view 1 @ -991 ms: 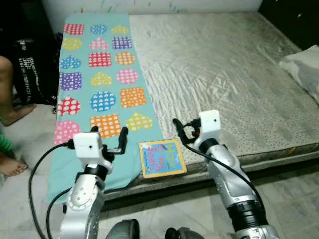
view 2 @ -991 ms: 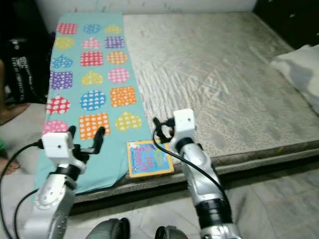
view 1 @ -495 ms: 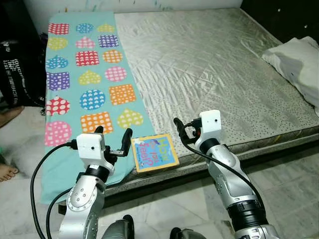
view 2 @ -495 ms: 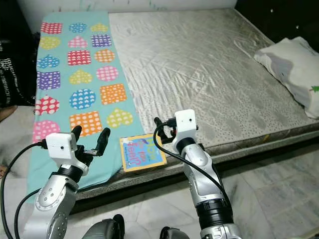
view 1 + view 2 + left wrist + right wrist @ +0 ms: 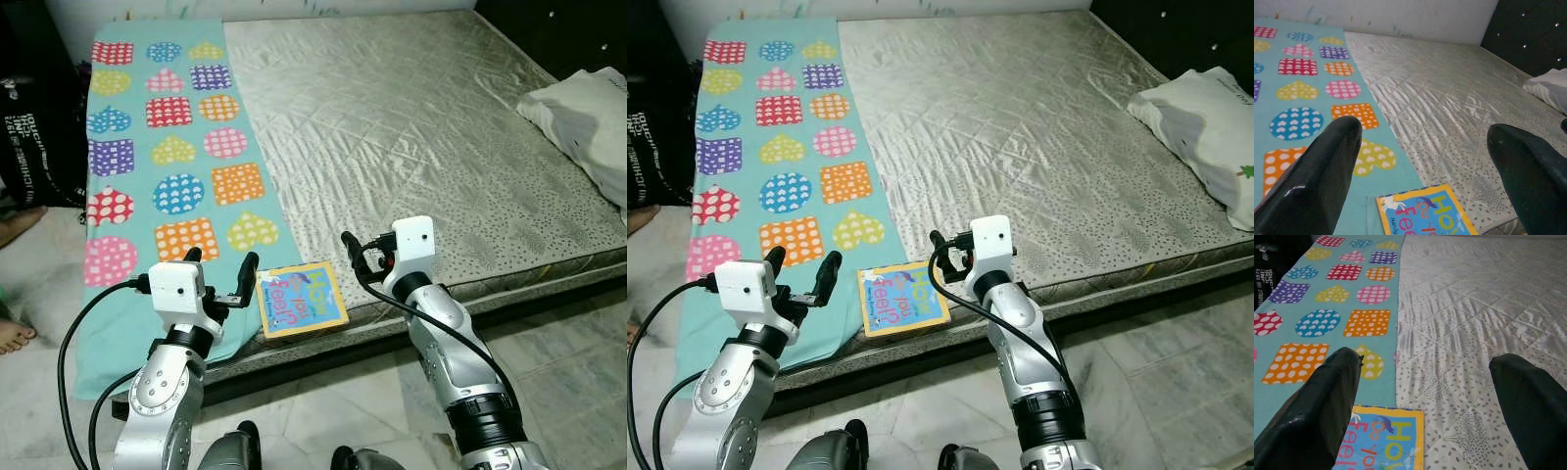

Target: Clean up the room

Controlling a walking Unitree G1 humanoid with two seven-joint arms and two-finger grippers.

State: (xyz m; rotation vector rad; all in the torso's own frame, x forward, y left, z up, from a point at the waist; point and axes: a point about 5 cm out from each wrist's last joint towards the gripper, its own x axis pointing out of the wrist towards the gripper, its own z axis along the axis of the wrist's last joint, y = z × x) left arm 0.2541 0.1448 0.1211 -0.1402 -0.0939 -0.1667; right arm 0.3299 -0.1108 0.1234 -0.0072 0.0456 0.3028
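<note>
Nearest the camera: both arms raised side by side over the near edge of the bed point(image 5: 509, 279). Left tool point(image 5: 220, 274): fingers spread apart, nothing between them, held above the near end of the blanket point(image 5: 132, 294). Right tool point(image 5: 358, 257): the wrist view shows its fingers point(image 5: 1317, 416) spread wide, nothing held; it sits just beside the book's right edge, above the bed edge.

Book point(image 5: 300, 299): lies flat between the two tools, at the near edge of the bed. It straddles the seam where the blanket meets the bare quilted mattress point(image 5: 411, 127), lower left part on the blanket. Yellow border, blue cover, a small bird drawn at one corner. Large multicoloured title; legible parts are "How", "you" and "Feel"; small print reads "Mandy" in the left wrist view. Rest of the title cannot be read with certainty. No tool touches the book.

Blanket: turquoise, printed with rows of dotted hearts, circles and squares in pink, orange, yellow, blue, purple, red. Covers the left strip of the bed and hangs over the near edge.

Left of the bed: a person's foot point(image 5: 12, 335) on the tiled floor point(image 5: 578, 362); farther back, a black bag point(image 5: 34, 127) with white lettering, too small to read.

Far right: white pillow point(image 5: 1210, 127) on the mattress, with a small green mark near its edge.
</note>
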